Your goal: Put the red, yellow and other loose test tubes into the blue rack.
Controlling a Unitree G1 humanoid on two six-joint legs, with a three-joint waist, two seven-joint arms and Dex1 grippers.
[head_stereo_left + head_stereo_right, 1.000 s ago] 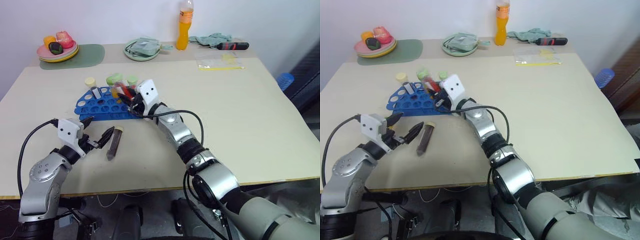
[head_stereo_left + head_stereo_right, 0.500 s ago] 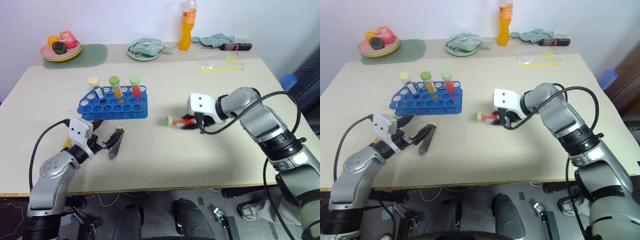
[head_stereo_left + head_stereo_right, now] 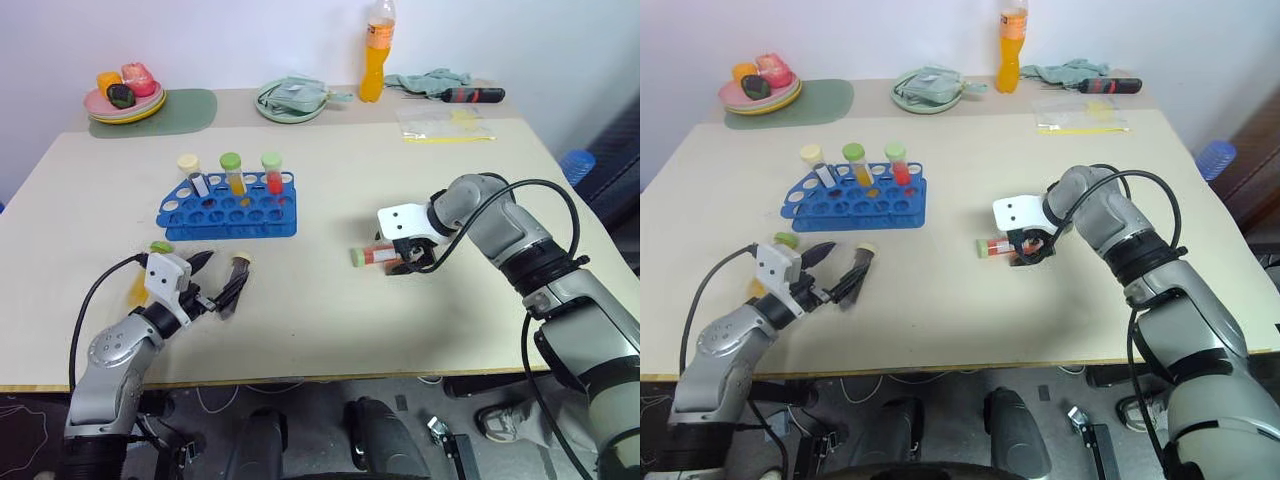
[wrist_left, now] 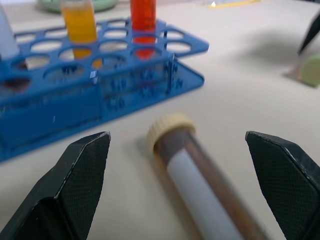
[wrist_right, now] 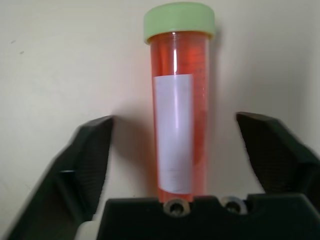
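The blue rack stands left of the table's middle with three tubes upright in it: a cream-capped one, a yellow one and a red one. A red tube with a green cap lies on the table; my right gripper is open over its base, fingers wide on either side. A brown tube with a cream cap lies between the open fingertips of my left gripper, ungripped. A yellow tube with a green cap lies beside the left wrist, partly hidden.
Along the back stand a plate of fruit on a green mat, a bowl holding a cloth, an orange bottle, a screwdriver and a plastic bag. The near table edge runs beneath both arms.
My right gripper carried the red tube from the rack out to the right, lowered it onto the table and opened. The left gripper sank slightly toward the brown tube.
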